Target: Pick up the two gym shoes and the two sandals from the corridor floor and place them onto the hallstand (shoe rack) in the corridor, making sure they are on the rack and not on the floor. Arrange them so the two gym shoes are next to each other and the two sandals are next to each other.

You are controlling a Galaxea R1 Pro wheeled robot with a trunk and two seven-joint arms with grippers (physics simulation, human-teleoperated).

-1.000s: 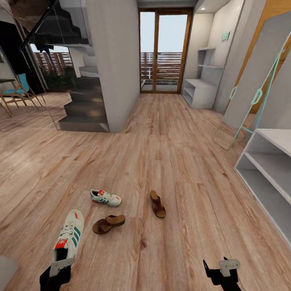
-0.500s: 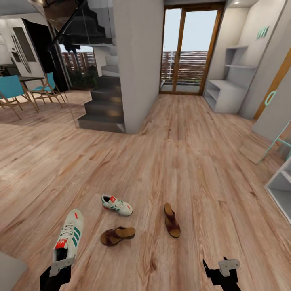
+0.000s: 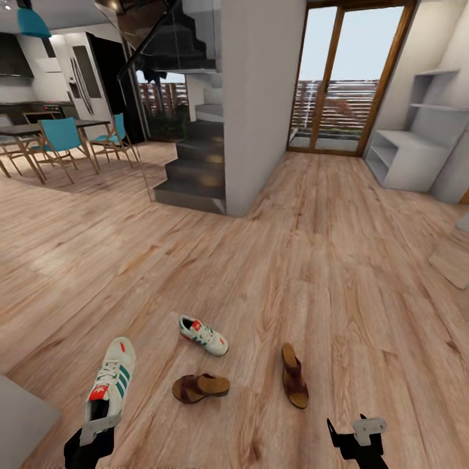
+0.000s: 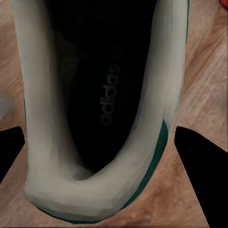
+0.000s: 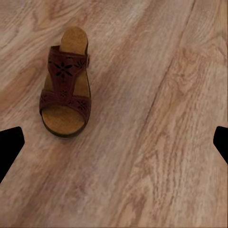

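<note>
Swinging leftward, the head camera loses the near white shelves while the left claw (image 3: 98, 426) still grips one cream gym shoe (image 3: 111, 381) by its heel. Its green-striped mate (image 3: 204, 335) and two brown sandals (image 3: 200, 387) lie apart on the corridor floor (image 3: 312, 260); the right claw (image 3: 365, 433) hangs spread and empty.

bright, even | daylight from glass door (image 3: 342, 78) | soft shadows | wide-angle edges

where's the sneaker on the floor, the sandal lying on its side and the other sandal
sneaker on the floor (image 3: 204, 335), head view, on its striped side
tipped sandal (image 3: 200, 387), head view, on its strap
other sandal (image 5: 64, 89), right wrist view, on its strap
</note>
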